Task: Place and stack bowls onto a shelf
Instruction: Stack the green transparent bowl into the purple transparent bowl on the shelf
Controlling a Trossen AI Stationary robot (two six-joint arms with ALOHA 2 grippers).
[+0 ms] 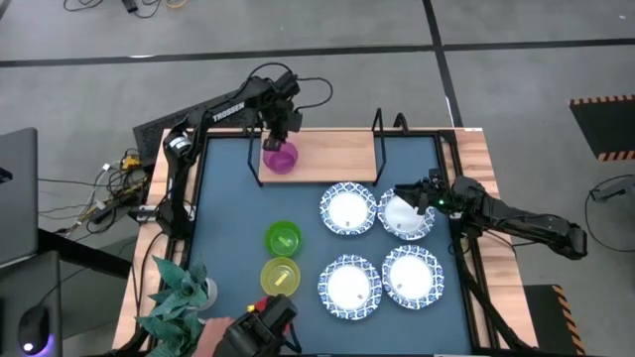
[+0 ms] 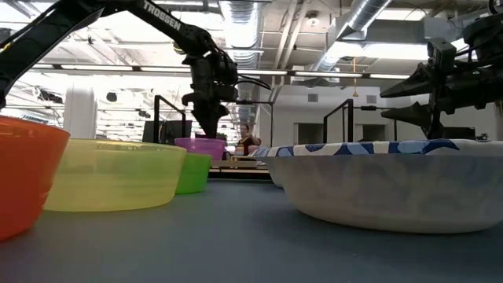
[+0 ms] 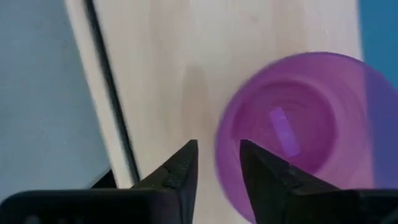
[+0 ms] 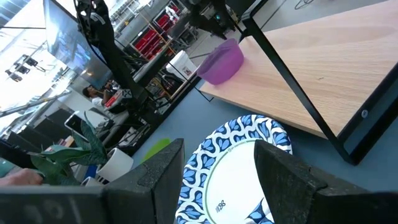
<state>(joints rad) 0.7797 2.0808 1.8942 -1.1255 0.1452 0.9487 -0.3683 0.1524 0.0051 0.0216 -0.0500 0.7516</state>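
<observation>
The purple bowl (image 1: 282, 159) (image 3: 298, 130) (image 2: 200, 145) sits upright on the left end of the wooden shelf (image 1: 332, 159). My left gripper (image 1: 274, 137) (image 3: 217, 146) is open above it, one finger inside the rim and one outside. Green (image 1: 283, 238) and yellow (image 1: 281, 275) bowls rest on the blue table. The red bowl (image 2: 23, 173) shows in the low view and partly in the high view. Several white blue-rimmed bowls (image 1: 348, 210) (image 1: 412, 276) lie right of them. My right gripper (image 1: 415, 196) (image 4: 221, 149) hovers partly open over the far right white bowl (image 1: 407, 216), touching nothing. My left gripper points down astride the purple bowl's rim (image 3: 219, 155) on its far-left side. Bare wood shows between the outer finger (image 3: 184, 171) and the rim. I cannot tell whether the inner finger (image 3: 258, 171) touches the wall. The bowl rests on the shelf.
The shelf's black frame end (image 1: 379, 139) stands right of its middle, with bare board between it and the purple bowl. A potted plant (image 1: 179, 293) and a dark device (image 1: 263, 322) sit at the table's near left. A person (image 2: 247, 140) shows far behind the table.
</observation>
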